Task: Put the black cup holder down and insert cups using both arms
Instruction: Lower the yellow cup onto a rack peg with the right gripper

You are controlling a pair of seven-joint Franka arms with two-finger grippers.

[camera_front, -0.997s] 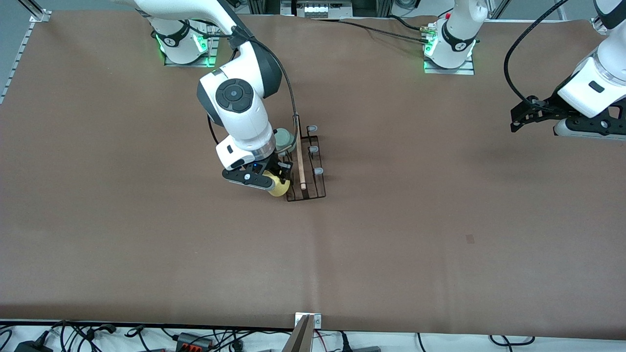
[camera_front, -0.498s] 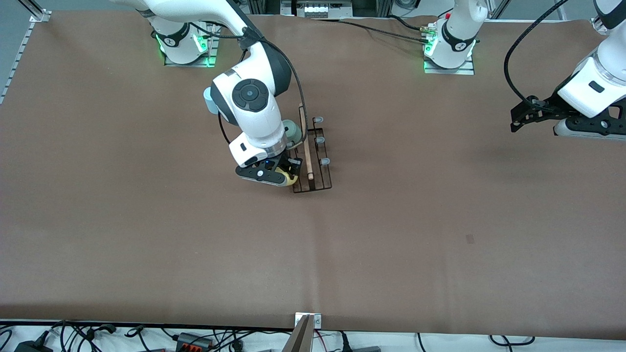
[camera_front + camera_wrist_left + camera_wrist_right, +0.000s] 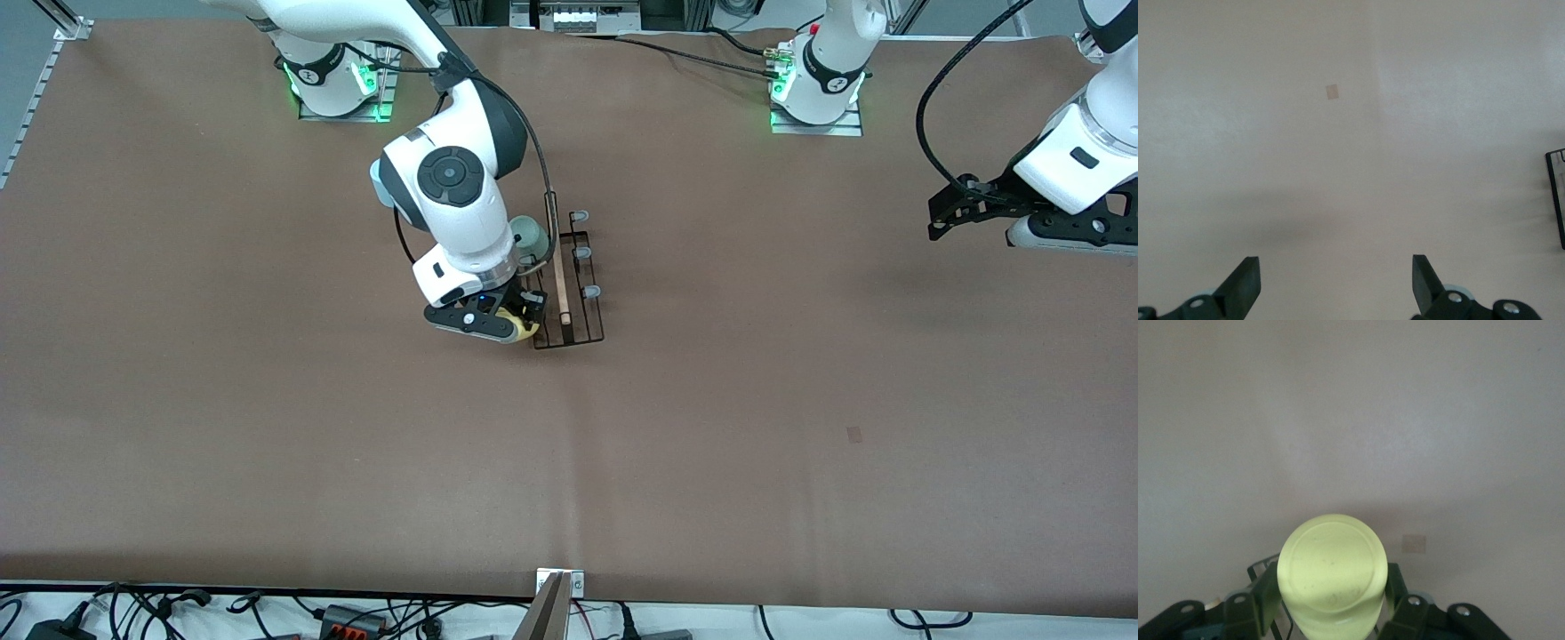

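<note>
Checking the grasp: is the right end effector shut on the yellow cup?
Shut: right end effector fingers flank the yellow cup on both sides.

1 rack (image 3: 569,293), 3 cups: yellow (image 3: 1331,577), green (image 3: 531,236), blue (image 3: 380,185).

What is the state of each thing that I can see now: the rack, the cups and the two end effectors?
Thin black wire rack with wooden rod: standing on the table, three capped pegs bare.
Yellow plastic cup: gripped, at the rack's side toward the right arm.
Pale mint green plastic cup: on the rack, partly hidden.
Light blue plastic cup: mostly hidden by the right arm.
Right end effector: shut on the yellow cup.
Left end effector: open, empty, waiting over bare table.
</note>
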